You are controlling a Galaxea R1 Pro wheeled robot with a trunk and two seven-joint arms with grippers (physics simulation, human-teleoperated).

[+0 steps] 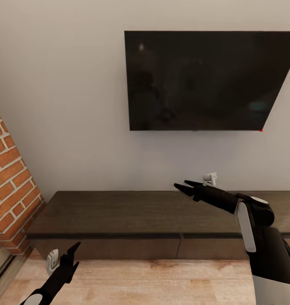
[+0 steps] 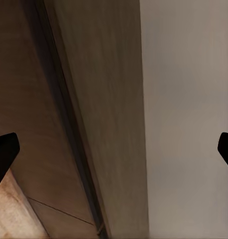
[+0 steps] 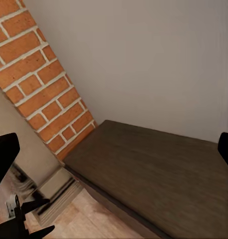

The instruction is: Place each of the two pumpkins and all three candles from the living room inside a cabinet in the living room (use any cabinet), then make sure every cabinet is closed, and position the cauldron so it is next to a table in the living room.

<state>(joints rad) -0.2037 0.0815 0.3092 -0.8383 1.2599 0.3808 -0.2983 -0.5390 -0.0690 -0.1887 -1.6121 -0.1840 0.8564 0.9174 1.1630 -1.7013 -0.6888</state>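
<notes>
Both claws empty w/ fingers apart: right claw (image 1: 183,185) hovers over the long low cabinet (image 1: 132,212) under the TV (image 1: 204,80), left claw (image 1: 74,253) low by its shut front; next it should probably reach for the door edge, approaching slow & square.

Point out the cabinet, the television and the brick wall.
cabinet (image 1: 132,212), head view, its flat dark top.
television (image 1: 204,80), head view, middle of the black screen.
brick wall (image 1: 9,186), head view, brick face at left.
</notes>
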